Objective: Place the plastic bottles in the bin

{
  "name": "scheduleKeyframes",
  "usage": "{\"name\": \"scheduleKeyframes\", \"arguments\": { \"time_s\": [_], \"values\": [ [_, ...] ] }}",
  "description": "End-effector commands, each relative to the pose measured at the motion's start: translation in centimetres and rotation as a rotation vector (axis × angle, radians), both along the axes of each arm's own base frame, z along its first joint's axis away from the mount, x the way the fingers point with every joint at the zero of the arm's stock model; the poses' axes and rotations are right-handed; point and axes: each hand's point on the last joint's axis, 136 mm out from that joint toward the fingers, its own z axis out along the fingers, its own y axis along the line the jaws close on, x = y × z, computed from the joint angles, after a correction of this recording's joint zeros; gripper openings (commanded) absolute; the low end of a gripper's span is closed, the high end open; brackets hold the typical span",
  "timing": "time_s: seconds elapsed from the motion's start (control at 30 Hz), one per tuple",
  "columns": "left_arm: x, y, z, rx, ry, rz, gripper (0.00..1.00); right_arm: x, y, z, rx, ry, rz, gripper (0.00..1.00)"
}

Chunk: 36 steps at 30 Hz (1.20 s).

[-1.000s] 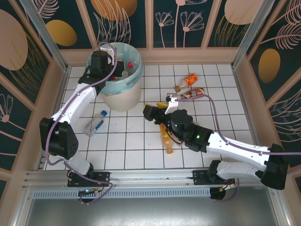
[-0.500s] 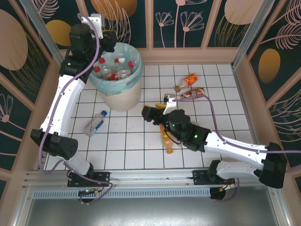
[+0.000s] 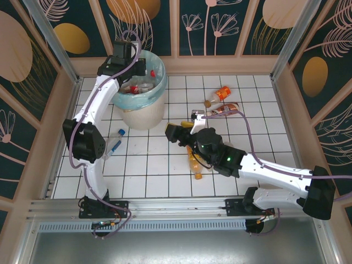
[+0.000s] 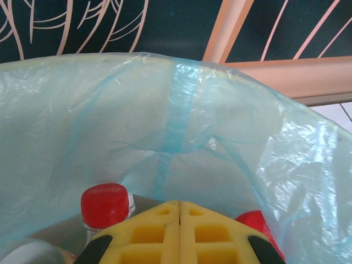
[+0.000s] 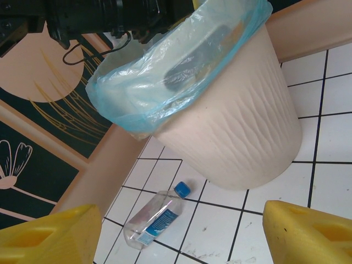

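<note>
Bin holds several bottles; left gripper above it, fingers pressed together, empty. Right gripper stands spread. Blue-capped bottle at bin's seven o'clock and orange bottle at five remain.

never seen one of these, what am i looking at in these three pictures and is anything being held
These are two robot arms bolted at the near edge of a tiled table. One picture looks down from above; the other two come from a camera on each wrist, so that arm's own yellow fingers show at the bottom. The left tool is over the bin, shut, holding nothing; red-capped bottles lie inside. The right tool is open and empty, high over the table, facing the bin. On the table lie a blue-capped bottle, an orange bottle by the right arm and two more bottles farther back.
</note>
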Motion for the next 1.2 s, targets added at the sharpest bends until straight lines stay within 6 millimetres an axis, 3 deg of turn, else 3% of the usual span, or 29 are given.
{"name": "scheduleKeyframes", "arguments": {
  "time_s": [0.0,0.33,0.5,0.6,0.73,0.83,0.93,1.03,1.17],
  "values": [
    [-2.0,0.4,-2.3,0.025,0.087,-0.036,0.01,0.3,0.1,0.7,0.027,0.011,-0.01,0.78],
    [-3.6,1.2,-7.2,0.026,0.208,-0.028,0.0,0.3,0.3,0.7,0.019,0.013,-0.003,0.77],
    [-3.2,1.3,-7.0,0.029,0.207,-0.025,0.0,0.2,0.2,0.7,0.018,0.013,-0.005,0.77],
    [-2.5,1.2,-4.1,0.023,0.155,-0.024,0.03,0.2,0.2,1.1,0.017,0.006,-0.005,0.77],
    [-2.3,1.1,4.5,-0.045,-0.014,-0.009,0.27,0.6,-0.2,1.6,-0.03,0.003,-0.032,0.77],
    [-3.7,1.6,11.5,-0.1,-0.171,0.007,0.43,1.1,-0.4,1.4,-0.128,0.005,-0.055,0.77],
    [-6.4,2.9,16.6,-0.127,-0.306,0.04,0.5,1.1,0.2,0.8,-0.239,0.003,-0.024,0.77],
    [-9.7,5.0,18.1,-0.114,-0.376,0.104,0.53,0.7,1.0,-0.3,-0.325,0.015,0.033,0.77],
    [-14.9,8.4,16.1,-0.086,-0.417,0.224,0.55,-1.3,4.5,-1.6,-0.389,0.001,0.232,0.74]
  ]
}}
